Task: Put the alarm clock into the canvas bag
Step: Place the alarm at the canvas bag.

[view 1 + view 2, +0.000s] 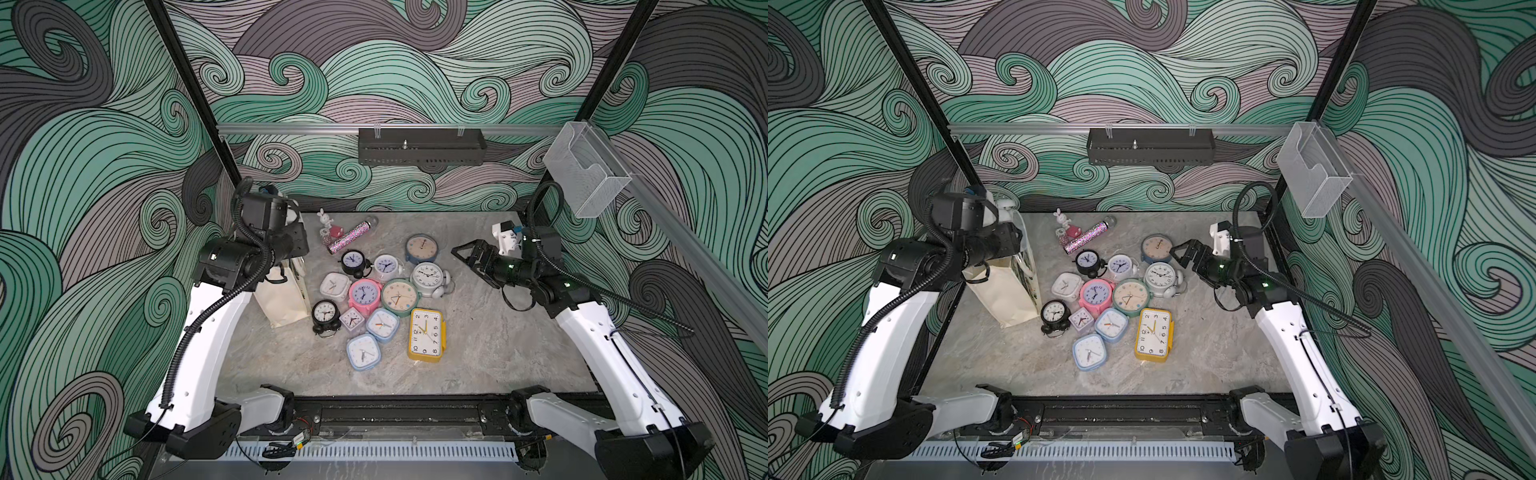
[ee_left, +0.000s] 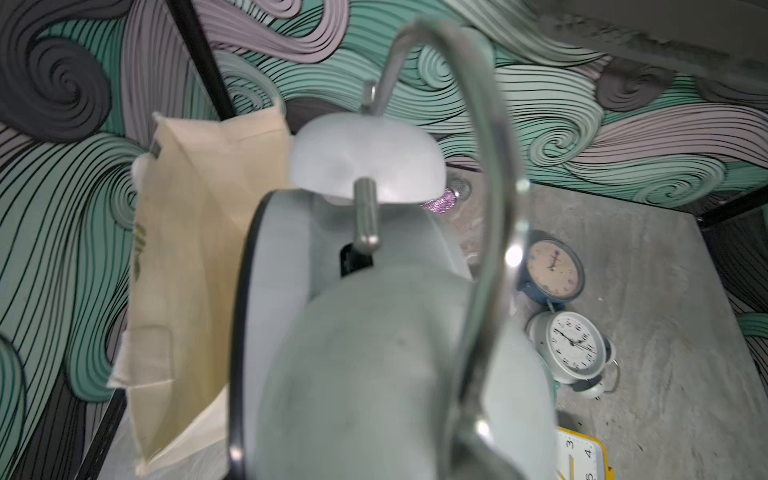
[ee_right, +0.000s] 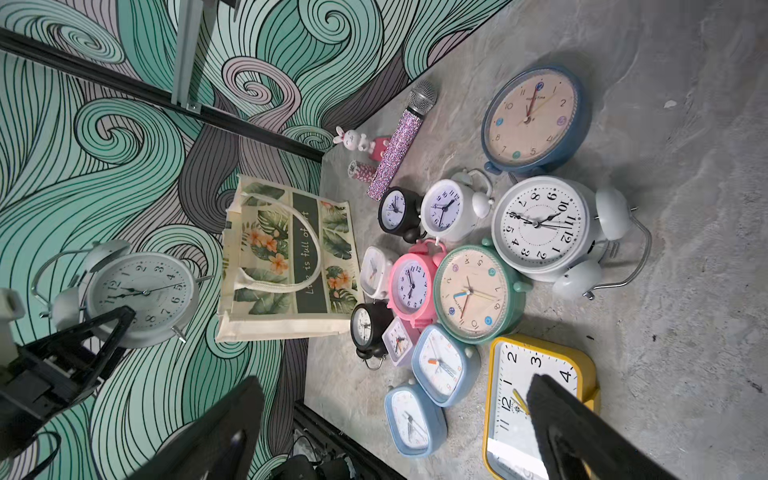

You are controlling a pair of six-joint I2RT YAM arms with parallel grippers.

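The grey worktop (image 1: 498,353) carries the bag (image 3: 291,257) upright near its left edge, toward the far-left corner. Both top views show mostly its plain cream side. Only the right wrist view shows the green leafy panel with white lettering and a strap looped across it. The left wrist view gives just a blurred cream flank.

The left gripper (image 3: 118,326) is hidden under its own wrist and camera in both top views. The right wrist view shows its black fingers closed on the alarm clock (image 3: 141,291), a white twin-bell one held in the air outside the bag. Whether it hangs over the bag's mouth or just beside it I cannot tell. In the left wrist view the clock fills the frame out of focus: bell, hammer and wire handle, with no dial and no fingers.

The right gripper (image 1: 463,254) hovers over the worktop's right side near the blue clock (image 1: 421,248), jaws spread wide and empty. Its own wrist view shows only two dark fingers (image 3: 552,411). One covers part of the yellow clock (image 3: 515,365), which the frame edge also cuts off.

The heap of clocks (image 1: 365,294) lies mid-worktop, touching and overlapping. Their numerals are most readable in the right wrist view. A microphone (image 3: 399,153) and a rabbit (image 3: 353,139) lie at the far edge.
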